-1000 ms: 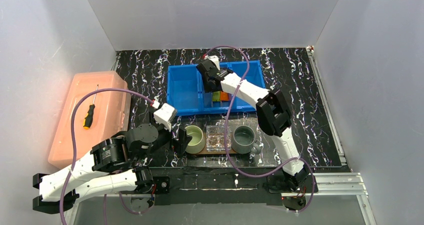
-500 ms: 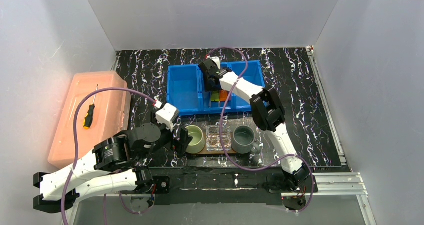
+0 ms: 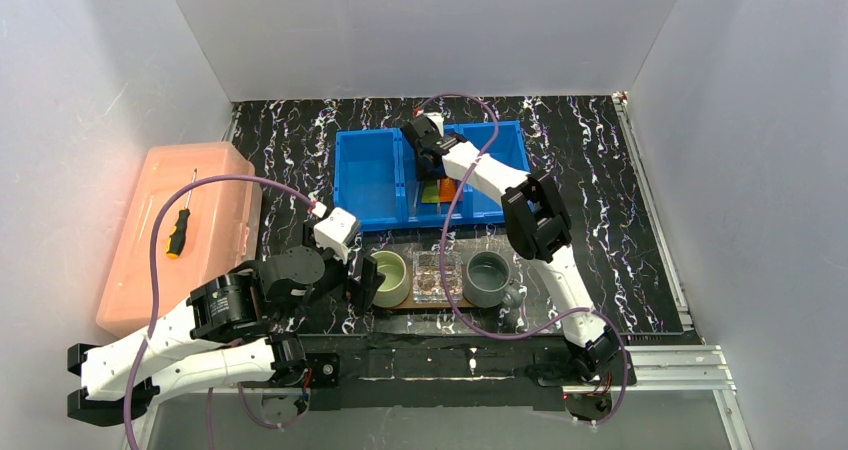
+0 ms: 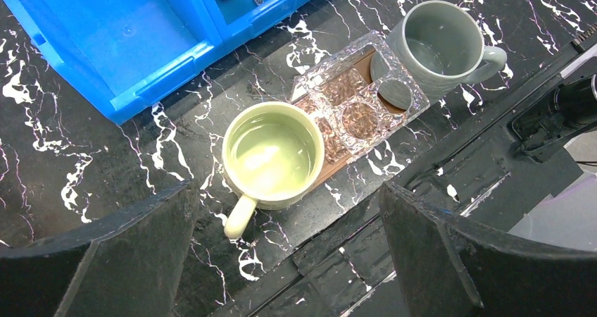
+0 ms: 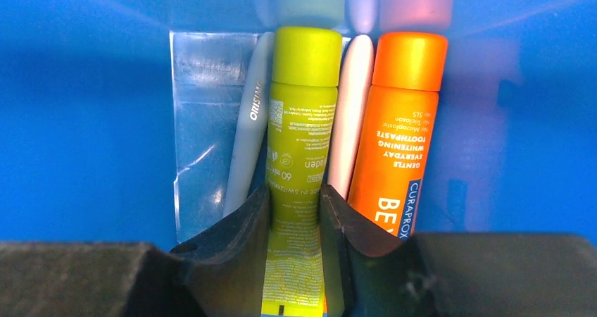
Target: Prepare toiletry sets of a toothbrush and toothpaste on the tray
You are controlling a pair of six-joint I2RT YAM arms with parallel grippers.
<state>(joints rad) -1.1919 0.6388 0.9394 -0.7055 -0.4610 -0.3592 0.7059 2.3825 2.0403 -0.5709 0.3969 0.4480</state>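
Observation:
In the right wrist view a lime-green toothpaste tube (image 5: 299, 120) lies in the blue bin between two pale toothbrushes (image 5: 248, 134) (image 5: 350, 113), with an orange tube (image 5: 394, 134) at the right. My right gripper (image 5: 294, 208) is shut on the lime-green tube, one finger pressed against each side. From above, that gripper (image 3: 432, 165) is down in the bin's middle compartment. The brown tray (image 4: 343, 163) lies under the two mugs and the clear holder. My left gripper (image 4: 288, 260) hangs open and empty over the green mug's handle.
The blue three-compartment bin (image 3: 370, 185) sits behind the tray. A green mug (image 3: 389, 277), a clear plastic holder (image 3: 437, 274) and a grey mug (image 3: 487, 278) stand on the tray. A pink box (image 3: 205, 200) with a screwdriver (image 3: 179, 228) is at the left.
My right gripper has gone a little to the right and down into the bin, and its fingers have narrowed onto the lime-green tube. The left arm has hardly moved.

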